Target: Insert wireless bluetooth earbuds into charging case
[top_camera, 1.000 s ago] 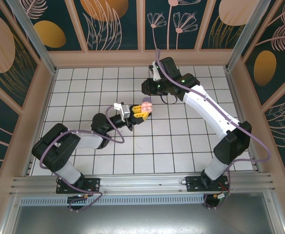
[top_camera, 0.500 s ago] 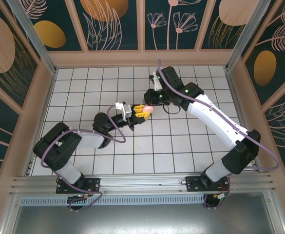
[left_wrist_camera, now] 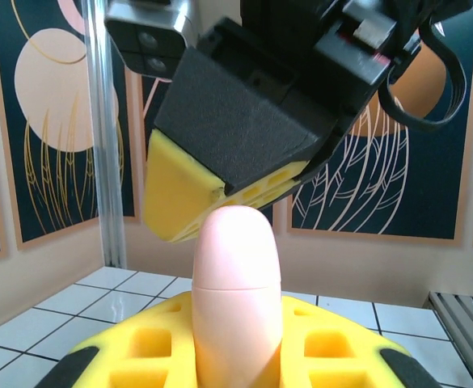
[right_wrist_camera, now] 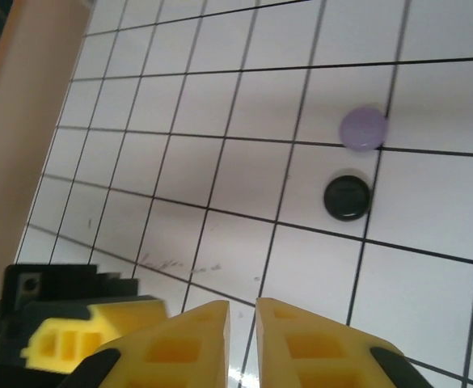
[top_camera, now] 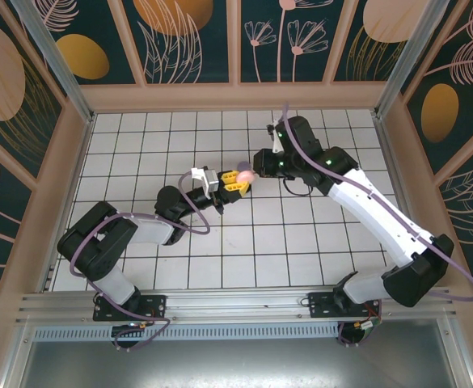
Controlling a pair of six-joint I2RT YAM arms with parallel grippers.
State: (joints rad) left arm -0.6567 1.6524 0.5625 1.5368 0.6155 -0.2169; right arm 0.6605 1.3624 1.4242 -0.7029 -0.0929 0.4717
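A pale pink capsule-shaped charging case (left_wrist_camera: 236, 259) stands upright with its lid closed, and my left gripper (left_wrist_camera: 236, 339) is shut on its lower half. In the top view the case (top_camera: 244, 172) is held above mid-table by the left gripper (top_camera: 234, 183). My right gripper (top_camera: 258, 168) hovers just right of it. Seen from the left wrist, the right gripper (left_wrist_camera: 189, 212) hangs just over the case's top. Its fingers (right_wrist_camera: 242, 311) stand almost together with nothing between them. The earbuds are out of view.
In the right wrist view, a lilac rounded piece (right_wrist_camera: 363, 128) and a black one (right_wrist_camera: 347, 197), likely cases on end, sit on the white tiled floor (right_wrist_camera: 244, 178). One finger (right_wrist_camera: 66, 343) of my left gripper shows at lower left. Wooden walls (top_camera: 74, 162) ring the table.
My right arm has swung to the right and its gripper has shifted slightly right, off the case. The left gripper has kept its hold on the pink case and barely moved.
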